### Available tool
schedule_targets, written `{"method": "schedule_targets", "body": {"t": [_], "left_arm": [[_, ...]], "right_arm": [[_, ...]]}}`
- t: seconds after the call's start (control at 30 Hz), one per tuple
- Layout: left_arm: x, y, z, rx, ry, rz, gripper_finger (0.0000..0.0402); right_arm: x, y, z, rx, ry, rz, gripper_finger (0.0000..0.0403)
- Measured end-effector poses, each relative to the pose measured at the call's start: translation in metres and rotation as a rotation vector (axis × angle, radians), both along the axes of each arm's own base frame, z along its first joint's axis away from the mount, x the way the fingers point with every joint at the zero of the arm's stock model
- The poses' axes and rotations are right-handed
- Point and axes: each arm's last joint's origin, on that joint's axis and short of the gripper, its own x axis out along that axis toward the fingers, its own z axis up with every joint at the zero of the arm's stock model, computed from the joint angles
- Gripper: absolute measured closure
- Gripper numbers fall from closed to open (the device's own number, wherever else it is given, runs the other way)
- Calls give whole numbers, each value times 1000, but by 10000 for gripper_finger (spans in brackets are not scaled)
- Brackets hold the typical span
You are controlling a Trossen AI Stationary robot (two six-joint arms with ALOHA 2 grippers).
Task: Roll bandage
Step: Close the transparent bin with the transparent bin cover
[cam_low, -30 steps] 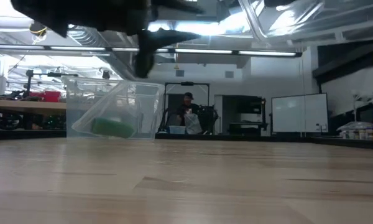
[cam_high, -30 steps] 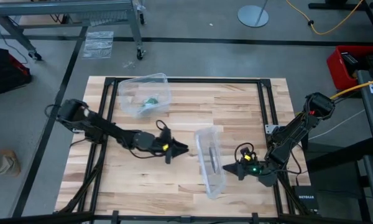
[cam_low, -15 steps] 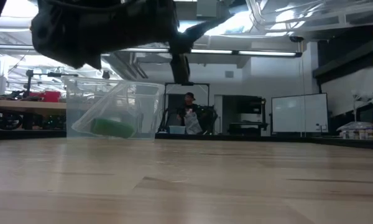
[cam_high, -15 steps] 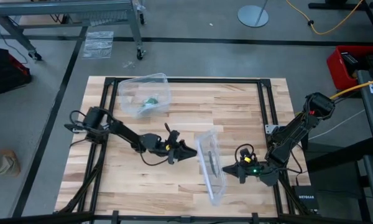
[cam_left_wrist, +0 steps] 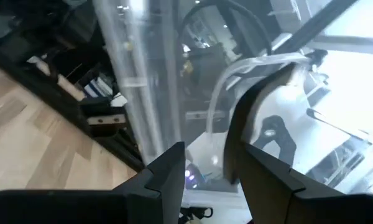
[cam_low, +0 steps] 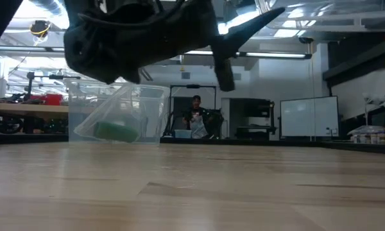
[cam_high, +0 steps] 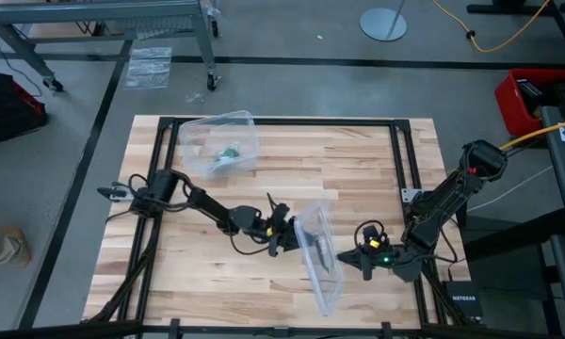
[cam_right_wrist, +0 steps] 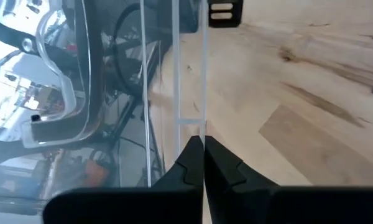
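Observation:
The bandage, a small green roll (cam_high: 228, 151), lies inside a clear plastic tub (cam_high: 221, 141) standing upright at the table's far left; both also show in the low view (cam_low: 115, 131). A second clear plastic container (cam_high: 317, 256) is held up near the table's middle. My right gripper (cam_high: 361, 256) is shut on its right side. My left gripper (cam_high: 287, 234) is open right beside the container's left side, one finger (cam_left_wrist: 261, 124) at its curved rim (cam_left_wrist: 236, 68). My right gripper pinches a thin clear wall (cam_right_wrist: 189, 106) of the second container between its two shut fingers, coming level from the table's right. The container stands on edge in the hold, and the low view shows it above the table top (cam_low: 276, 19). My left gripper: I cannot tell whether its fingers touch the container.
A black metal frame (cam_high: 395, 132) runs around the wooden table top. Bare wood lies along the far right and the near left. A person (cam_low: 194, 115) stands in the room beyond the table.
My left gripper has gone toward the table's right edge, up to the held clear container, and stayed open. The container has swung a little, its near end toward the table's near edge.

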Motion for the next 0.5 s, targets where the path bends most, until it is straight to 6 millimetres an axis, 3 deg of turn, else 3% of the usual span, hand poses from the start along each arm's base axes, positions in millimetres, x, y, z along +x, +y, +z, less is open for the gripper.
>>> {"method": "schedule_targets", "body": {"t": [0.5], "left_arm": [[9,-2,2,167,-72,-19,265]], "right_arm": [[-2,-2,-5,-51,39,0,403]]}}
